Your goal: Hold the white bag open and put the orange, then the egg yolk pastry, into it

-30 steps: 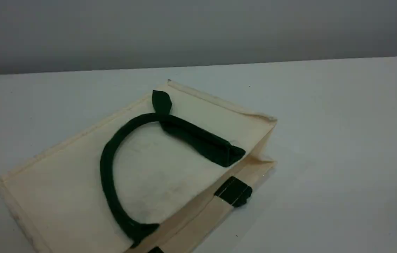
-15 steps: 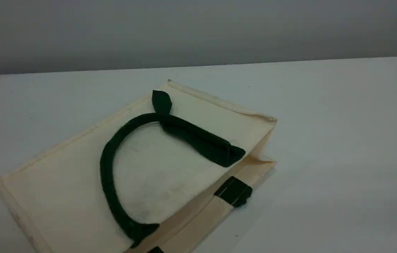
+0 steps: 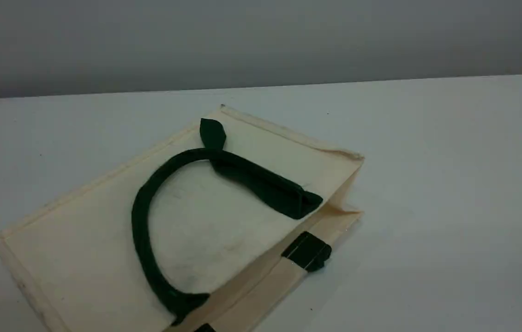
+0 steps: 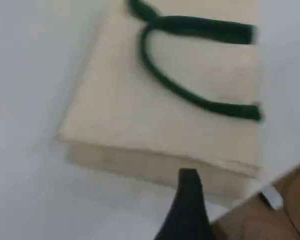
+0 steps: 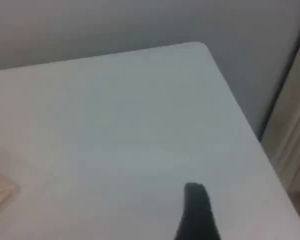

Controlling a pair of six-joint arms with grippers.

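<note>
The white bag lies flat on the table, with its dark green strap handle looped over its upper face and its mouth toward the lower right. The left wrist view looks down on the bag and its handle. My left gripper's one visible fingertip hovers above the bag's near edge and holds nothing. The right gripper's fingertip hangs over bare table, also holding nothing. A sliver of beige cloth shows at that view's left edge. The orange and the egg yolk pastry are out of view. Neither arm shows in the scene view.
The white table ends at a rounded far corner in the right wrist view. A grey wall stands behind it. Brown floor shows past the table's edge in the left wrist view.
</note>
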